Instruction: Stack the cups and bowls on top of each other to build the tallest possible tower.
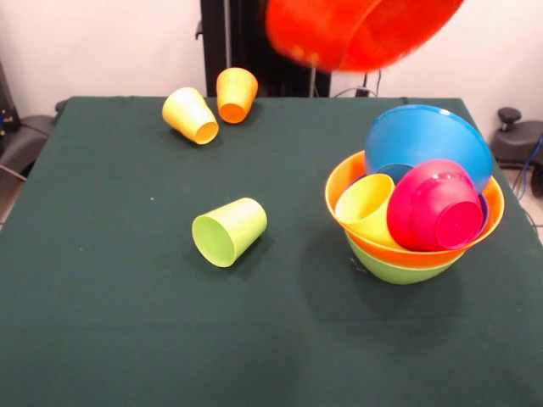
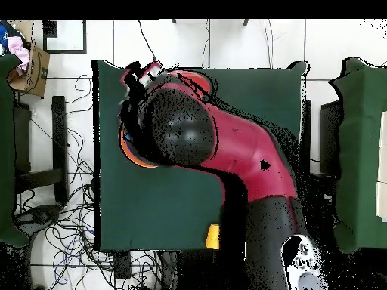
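A red-orange bowl [image 1: 365, 30] hangs tilted and blurred in the air at the top of the front view, above the table's far edge. The gripper is hidden behind it, and the red arm [image 2: 234, 151] shows overhead. At the right stands the tower: a lime green bowl [image 1: 394, 271] under a large orange bowl [image 1: 344, 182]. That bowl holds a yellow cup [image 1: 365, 208], a small magenta-red bowl [image 1: 435, 208] and a tilted blue bowl [image 1: 427, 140]. A lime green cup [image 1: 229, 231] lies on its side mid-table. A second yellow cup [image 1: 191, 116] and an orange cup [image 1: 236, 93] lie at the far left. The purple bowl is hidden.
The dark green table [image 1: 102, 322] fills the front view. The black pedestal [image 1: 242, 42] stands behind its far edge. In the overhead view the arm covers most of the table [image 2: 257, 91], and cables lie on the floor [image 2: 68, 226] around it.
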Controlling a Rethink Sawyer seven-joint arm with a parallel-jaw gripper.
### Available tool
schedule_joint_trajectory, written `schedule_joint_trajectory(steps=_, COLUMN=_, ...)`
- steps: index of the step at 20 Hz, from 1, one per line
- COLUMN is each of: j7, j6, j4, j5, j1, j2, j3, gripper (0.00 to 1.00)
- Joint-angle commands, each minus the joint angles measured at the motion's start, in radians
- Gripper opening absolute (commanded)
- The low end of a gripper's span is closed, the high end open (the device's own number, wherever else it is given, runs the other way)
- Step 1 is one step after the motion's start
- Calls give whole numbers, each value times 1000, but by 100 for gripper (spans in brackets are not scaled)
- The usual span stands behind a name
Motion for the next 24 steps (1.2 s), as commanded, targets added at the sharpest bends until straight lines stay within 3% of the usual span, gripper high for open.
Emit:
schedule_joint_trajectory(steps=1, j7=-64, j6=-345, j4=330, j5=-62, j1=-205, j2=85, j3=449, gripper=0)
schedule_joint_trajectory(steps=4, j7=12, j6=-419, j4=333, j5=-154, j1=-254, j2=138, j3=538, gripper=0)
schedule_joint_trajectory(steps=10, j7=84, j6=-518, j4=337, j5=-246, j1=-317, j2=192, j3=650, gripper=0)
schedule_joint_trajectory(steps=15, j7=119, j6=-556, j4=348, j5=-273, j1=-292, j2=170, j3=617, gripper=0)
schedule_joint_trajectory(steps=17, j7=123, j6=-537, j4=348, j5=-254, j1=-239, j2=119, j3=522, gripper=0)
schedule_joint_trajectory(steps=18, j7=121, j6=-507, j4=347, j5=-228, j1=-179, j2=74, j3=420, gripper=0)
schedule_joint_trajectory(steps=24, j7=138, j6=-395, j4=319, j5=-142, j1=71, j2=-21, j3=29, gripper=0)
